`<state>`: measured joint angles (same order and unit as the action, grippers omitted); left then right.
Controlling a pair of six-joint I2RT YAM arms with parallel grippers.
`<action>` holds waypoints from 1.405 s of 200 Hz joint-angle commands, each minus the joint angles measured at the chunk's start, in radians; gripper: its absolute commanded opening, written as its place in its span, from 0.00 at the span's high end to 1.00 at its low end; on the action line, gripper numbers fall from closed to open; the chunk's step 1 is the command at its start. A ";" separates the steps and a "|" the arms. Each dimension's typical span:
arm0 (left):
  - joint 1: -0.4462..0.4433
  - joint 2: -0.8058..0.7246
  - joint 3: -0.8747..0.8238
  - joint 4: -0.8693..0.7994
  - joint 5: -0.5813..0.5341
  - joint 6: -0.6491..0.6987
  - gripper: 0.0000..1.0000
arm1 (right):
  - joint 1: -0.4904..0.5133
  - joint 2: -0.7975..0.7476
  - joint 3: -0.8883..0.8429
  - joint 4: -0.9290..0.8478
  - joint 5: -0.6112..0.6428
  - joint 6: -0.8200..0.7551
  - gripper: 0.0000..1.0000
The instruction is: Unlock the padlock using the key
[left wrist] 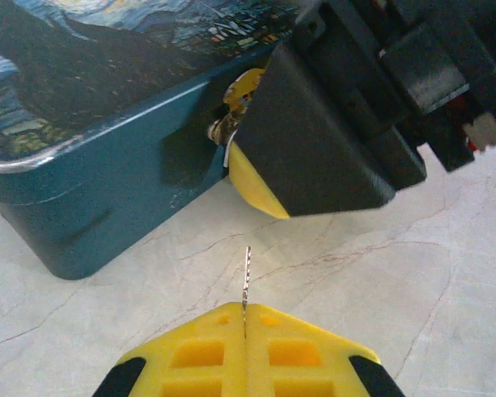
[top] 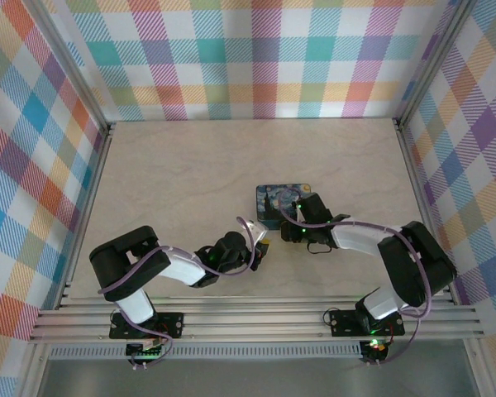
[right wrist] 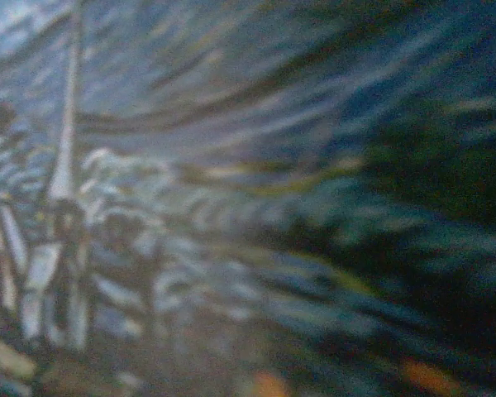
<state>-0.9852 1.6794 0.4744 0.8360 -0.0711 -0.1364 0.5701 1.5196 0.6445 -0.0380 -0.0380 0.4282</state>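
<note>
From above: left gripper [top: 261,245] low over the marble-look table [top: 174,174], just short of the near-left corner of the painted tin [top: 274,198]; right gripper [top: 301,213] down at the tin's near edge, spread of its jaws impossible to tell. From the left wrist: yellow fingers [left wrist: 198,356] pressed together on the key [left wrist: 246,277], thin blade edge-on, aimed at the tin's side wall but apart from it; brass padlock [left wrist: 241,89] on that wall, half hidden behind the right gripper's black finger with its yellow pad. From the right wrist: blurred close-up of the tin's painted lid.
</note>
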 commanded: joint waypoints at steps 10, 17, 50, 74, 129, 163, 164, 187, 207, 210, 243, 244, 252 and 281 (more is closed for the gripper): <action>0.028 -0.007 0.013 0.003 0.029 -0.019 1.00 | 0.016 0.055 0.040 0.075 0.010 -0.033 0.63; 0.032 -0.009 0.012 0.002 0.031 -0.020 1.00 | 0.017 0.067 0.045 0.080 0.012 -0.031 0.68; 0.049 -0.036 0.016 -0.038 0.037 -0.029 1.00 | 0.024 0.069 0.048 0.075 0.018 -0.002 0.91; 0.060 -0.075 0.027 -0.098 0.031 -0.043 1.00 | 0.025 0.015 0.030 0.048 0.010 0.047 1.00; 0.084 -0.104 0.061 -0.194 0.020 -0.137 1.00 | 0.024 -0.101 0.022 -0.029 0.035 0.353 1.00; 0.099 -0.070 0.083 -0.227 0.033 -0.206 1.00 | 0.024 -0.130 0.029 -0.018 0.020 0.501 1.00; 0.100 -0.069 0.083 -0.227 0.036 -0.207 1.00 | 0.024 -0.130 0.029 -0.019 0.019 0.504 1.00; 0.111 -0.027 0.108 -0.225 0.083 -0.239 1.00 | 0.024 -0.107 0.045 -0.038 -0.018 0.505 1.00; 0.112 -0.002 0.133 -0.246 0.121 -0.244 1.00 | 0.023 -0.105 0.018 -0.027 -0.048 0.497 1.00; 0.112 0.001 0.137 -0.251 0.126 -0.244 1.00 | 0.024 -0.107 0.011 -0.023 -0.049 0.498 1.00; 0.112 -0.004 0.125 -0.274 0.152 -0.272 0.87 | 0.024 -0.159 -0.050 0.002 -0.039 0.565 1.00; 0.112 -0.006 0.125 -0.276 0.152 -0.273 0.86 | 0.024 -0.160 -0.051 0.003 -0.039 0.568 1.00; 0.112 -0.023 0.122 -0.292 0.150 -0.273 0.81 | 0.025 -0.174 -0.063 0.015 -0.039 0.592 1.00; 0.113 -0.094 0.130 -0.381 0.137 -0.249 0.66 | 0.024 -0.218 -0.085 0.021 -0.012 0.696 1.00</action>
<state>-0.8822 1.6608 0.5938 0.5278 0.0605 -0.3958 0.5896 1.3502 0.5720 -0.0467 -0.0639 1.0111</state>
